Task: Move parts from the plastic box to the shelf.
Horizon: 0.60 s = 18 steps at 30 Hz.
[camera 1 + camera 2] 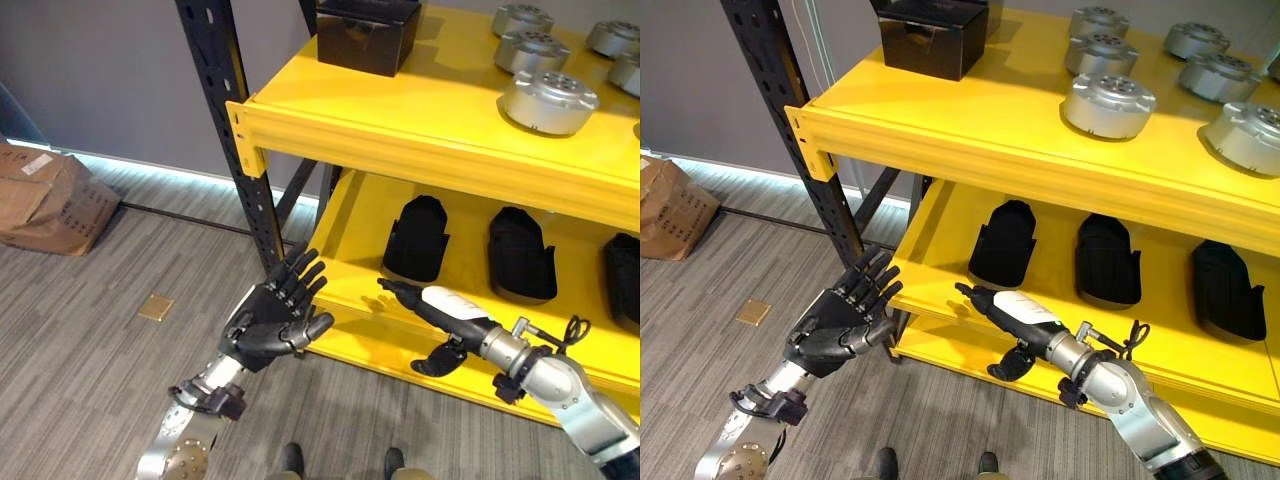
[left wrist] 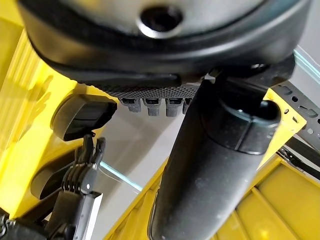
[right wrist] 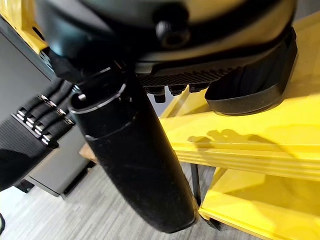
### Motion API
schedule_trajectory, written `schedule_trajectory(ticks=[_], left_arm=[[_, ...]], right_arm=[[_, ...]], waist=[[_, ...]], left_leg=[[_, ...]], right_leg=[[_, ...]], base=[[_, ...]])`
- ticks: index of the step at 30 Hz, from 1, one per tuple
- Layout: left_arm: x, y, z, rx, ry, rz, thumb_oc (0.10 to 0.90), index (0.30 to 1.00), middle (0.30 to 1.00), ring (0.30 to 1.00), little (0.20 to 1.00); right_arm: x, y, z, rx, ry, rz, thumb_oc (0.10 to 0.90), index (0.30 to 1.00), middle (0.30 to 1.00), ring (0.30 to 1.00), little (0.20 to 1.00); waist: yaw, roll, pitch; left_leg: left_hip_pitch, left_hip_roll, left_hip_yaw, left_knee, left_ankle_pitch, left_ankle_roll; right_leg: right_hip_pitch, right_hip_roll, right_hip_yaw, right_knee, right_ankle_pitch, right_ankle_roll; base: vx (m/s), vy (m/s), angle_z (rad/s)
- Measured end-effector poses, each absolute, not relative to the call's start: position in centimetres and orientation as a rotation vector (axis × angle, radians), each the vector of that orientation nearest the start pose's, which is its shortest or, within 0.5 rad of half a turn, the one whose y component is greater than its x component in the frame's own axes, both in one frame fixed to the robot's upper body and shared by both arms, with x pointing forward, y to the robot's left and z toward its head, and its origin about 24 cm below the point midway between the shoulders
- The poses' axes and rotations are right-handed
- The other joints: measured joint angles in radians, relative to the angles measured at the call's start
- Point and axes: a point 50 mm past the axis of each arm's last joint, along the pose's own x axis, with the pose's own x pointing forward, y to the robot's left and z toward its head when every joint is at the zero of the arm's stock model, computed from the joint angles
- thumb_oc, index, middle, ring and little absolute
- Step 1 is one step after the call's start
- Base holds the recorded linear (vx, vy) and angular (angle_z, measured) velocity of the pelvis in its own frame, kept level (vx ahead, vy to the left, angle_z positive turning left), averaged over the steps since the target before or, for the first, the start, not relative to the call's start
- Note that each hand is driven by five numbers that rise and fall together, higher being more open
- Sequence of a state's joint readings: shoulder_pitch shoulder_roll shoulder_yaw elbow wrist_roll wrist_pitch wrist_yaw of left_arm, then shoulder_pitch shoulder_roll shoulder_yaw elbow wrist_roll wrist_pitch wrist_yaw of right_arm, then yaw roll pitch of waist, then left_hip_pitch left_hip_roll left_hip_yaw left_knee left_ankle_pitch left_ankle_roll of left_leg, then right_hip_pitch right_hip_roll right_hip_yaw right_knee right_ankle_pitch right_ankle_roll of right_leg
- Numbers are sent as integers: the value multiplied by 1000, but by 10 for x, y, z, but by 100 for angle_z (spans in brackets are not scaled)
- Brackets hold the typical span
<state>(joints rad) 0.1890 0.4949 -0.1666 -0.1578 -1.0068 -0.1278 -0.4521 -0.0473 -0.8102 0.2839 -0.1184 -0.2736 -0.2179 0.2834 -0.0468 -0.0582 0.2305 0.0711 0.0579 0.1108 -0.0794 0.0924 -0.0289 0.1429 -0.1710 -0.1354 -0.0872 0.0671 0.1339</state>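
Where the lower yellow shelf (image 1: 360, 300) runs back under the upper one, three black moulded parts (image 1: 417, 238) stand in a row along it, well clear of both hands and held by neither. At about 12 o'clock from the right hand (image 1: 440, 305) is the nearest part, with the next ones at 2 and 3 o'clock. That hand lies flat over the shelf's front lip, fingers stretched straight toward 9 o'clock, white cover uppermost, thumb hanging below; it holds nothing. At 9 o'clock from it, just off the shelf's corner, the left hand (image 1: 272, 318) is raised with palm facing up, fingers spread wide and straight toward 1 o'clock, also empty. On the upper shelf (image 1: 400, 140) sit round silver motor housings (image 1: 548, 100) at 1 o'clock and a black box (image 1: 368, 32) at 12 o'clock. A brown cardboard box (image 1: 45, 200) lies on the grey floor at 9 o'clock.
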Motion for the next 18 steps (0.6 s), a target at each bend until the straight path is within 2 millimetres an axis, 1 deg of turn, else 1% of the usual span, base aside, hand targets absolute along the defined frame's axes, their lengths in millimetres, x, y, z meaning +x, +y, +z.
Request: schedule_trajectory(ticks=[7, 8, 11, 18], left_arm=[[206, 186, 61, -530, -86, -540, 900, 1000, 1000, 1000, 1000], [203, 187, 58, -513, -73, -535, 900, 1000, 1000, 1000, 1000], [201, 187, 57, -514, -72, -548, 900, 1000, 1000, 1000, 1000], [201, 186, 58, -511, -76, -564, 900, 1000, 1000, 1000, 1000]], right_arm=[[243, -194, 81, -1062, -128, 661, 900, 1000, 1000, 1000, 1000], [244, -198, 74, -1070, -107, 644, 900, 1000, 1000, 1000, 1000], [244, -201, 69, -1090, -83, 640, 900, 1000, 1000, 1000, 1000], [244, -199, 67, -1103, -93, 624, 900, 1000, 1000, 1000, 1000]], waist=[[8, 1, 0], [16, 2, -1], [25, 3, -1], [29, 5, -3]], left_leg=[[2, -2, -1, 0, 1, -1], [2, 1, -3, 0, 1, -1], [2, 1, -5, 0, 1, -2], [2, 2, -7, 0, 3, -3]], right_leg=[[3, 0, -4, 0, 0, 0], [4, 0, -6, 0, 0, 0], [6, 1, -8, 0, 0, 0], [6, 1, -8, 0, 1, -1]], base=[[58, -28, 1], [73, -35, 3], [58, -29, 3], [47, -26, 0]])
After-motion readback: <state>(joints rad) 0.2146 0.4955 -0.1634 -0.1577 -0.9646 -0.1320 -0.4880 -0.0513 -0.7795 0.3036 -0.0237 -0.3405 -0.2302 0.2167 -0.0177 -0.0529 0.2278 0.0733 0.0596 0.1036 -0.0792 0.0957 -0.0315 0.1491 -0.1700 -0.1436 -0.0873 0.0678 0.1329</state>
